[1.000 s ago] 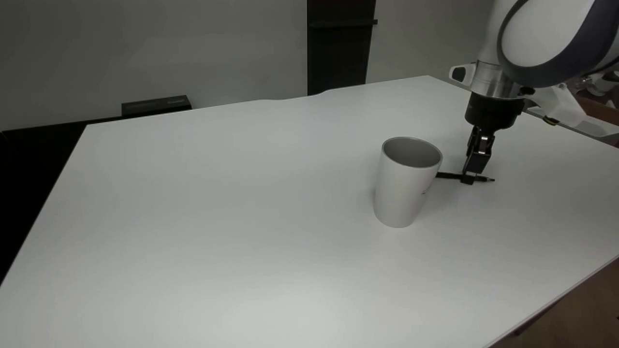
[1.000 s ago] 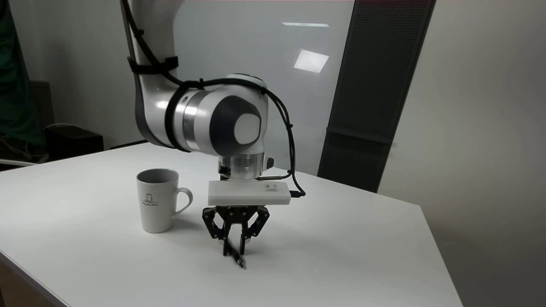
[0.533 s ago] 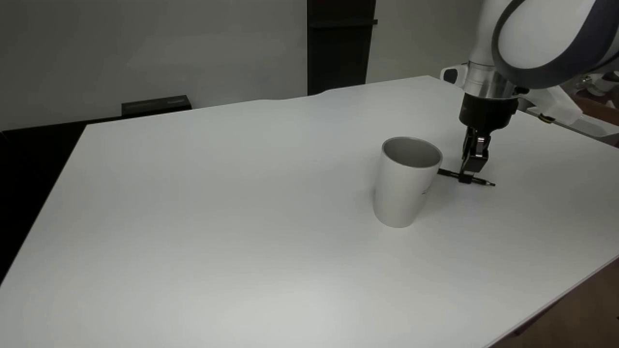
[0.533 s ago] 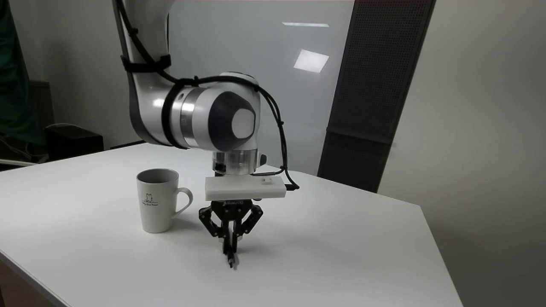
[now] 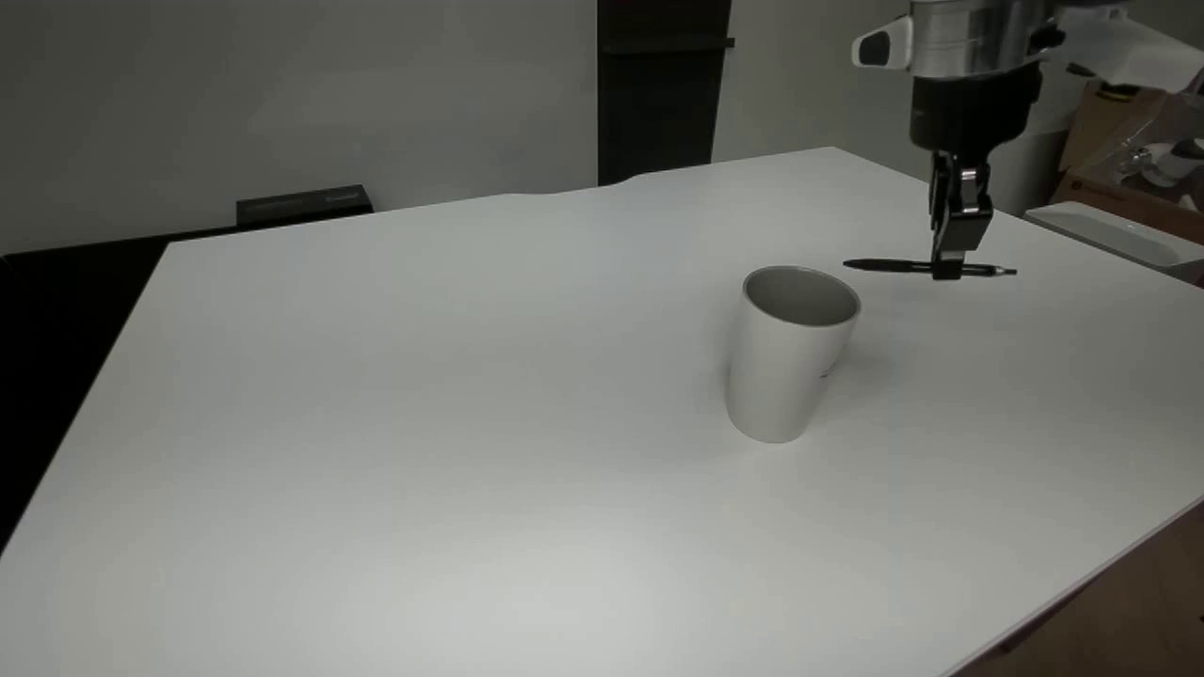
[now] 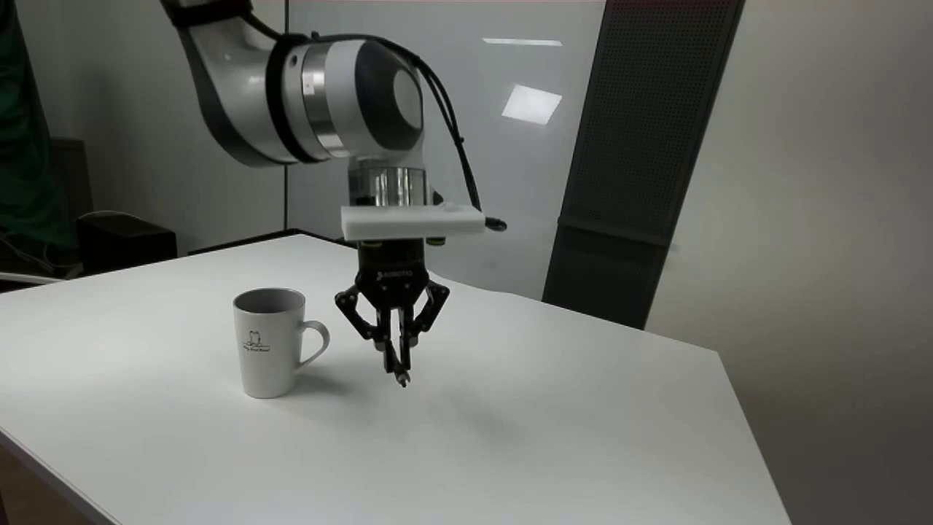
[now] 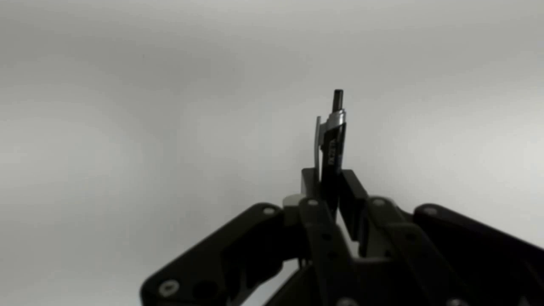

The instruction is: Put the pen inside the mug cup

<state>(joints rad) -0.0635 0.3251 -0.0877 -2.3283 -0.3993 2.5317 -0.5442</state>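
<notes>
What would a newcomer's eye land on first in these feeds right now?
Most likely the end effector, closed on the black pen and holding it clear of the white table. Next would probably come the white mug, upright on that table, appearing left of the end effector in both exterior views. In the wrist view, the pen stands out dark against the pale table.

In an exterior view, the gripper (image 5: 948, 270) hides the middle of the pen (image 5: 895, 266). Above the gripper, the arm (image 6: 328, 102) is cut by the top edge in both exterior views. Near the gripper, the mug cup (image 6: 273, 361) carries writing (image 6: 256, 349) too small for reading.
</notes>
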